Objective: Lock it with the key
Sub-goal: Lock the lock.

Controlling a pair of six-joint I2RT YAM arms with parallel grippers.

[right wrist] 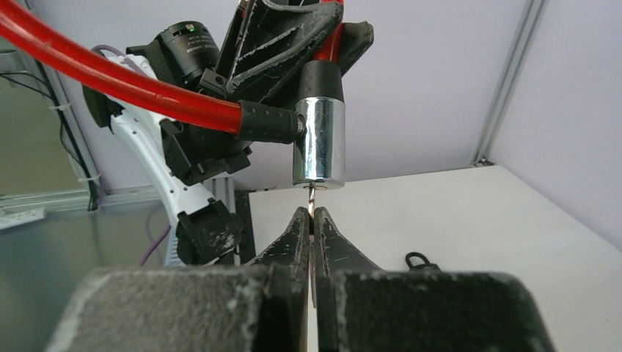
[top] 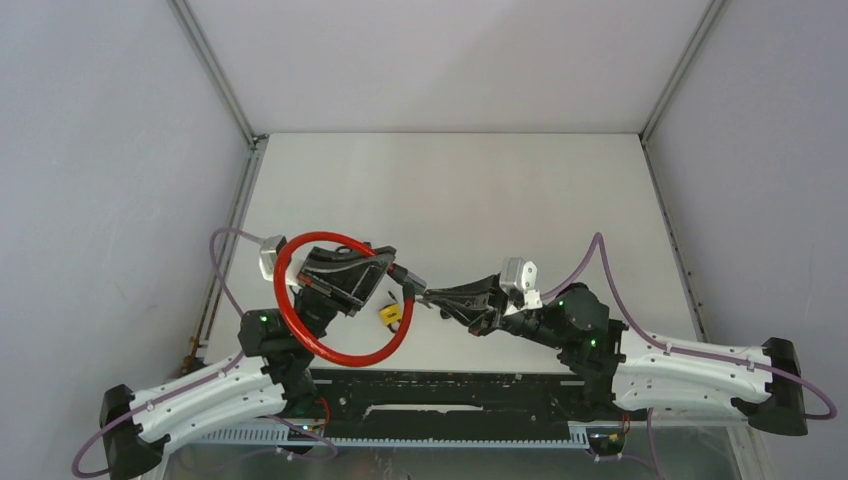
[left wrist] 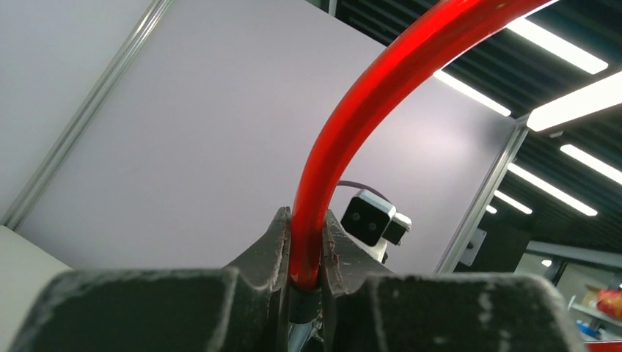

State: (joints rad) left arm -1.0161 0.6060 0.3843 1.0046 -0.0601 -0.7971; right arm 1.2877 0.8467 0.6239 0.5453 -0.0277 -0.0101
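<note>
**View from above.** Two arms reach in from the near edge of a pale table (top: 450, 190) and meet near its middle. The left claw (top: 385, 262) is clamped on a red cable lock (top: 292, 315), whose loop curls back around that claw and its wrist. Just beyond the left claw's tips is the lock cylinder (top: 406, 279). The right claw (top: 430, 293) comes in from the opposite side with its tips right at the cylinder. A small yellow object (top: 390, 315) sits just on the near side of both claws; what it is cannot be made out.

**Left wrist view.** The left claw (left wrist: 304, 242) has its two dark fingers (left wrist: 264, 253) pressed against either side of the red cable (left wrist: 381, 81). The cable rises from between them and arcs away to the upper right.

**Right wrist view.** The right claw (right wrist: 309, 227) is pinched together on a thin metal key (right wrist: 311, 196). The key stands straight up from the tips into the underside of the shiny silver cylinder (right wrist: 319, 143) directly above. The black end of the red cable (right wrist: 110, 77) meets the cylinder's left side. The left claw (right wrist: 293, 37) grips just above the cylinder. A small black ring (right wrist: 418, 260) lies on the table (right wrist: 469, 213), to the right of the right claw.
</note>
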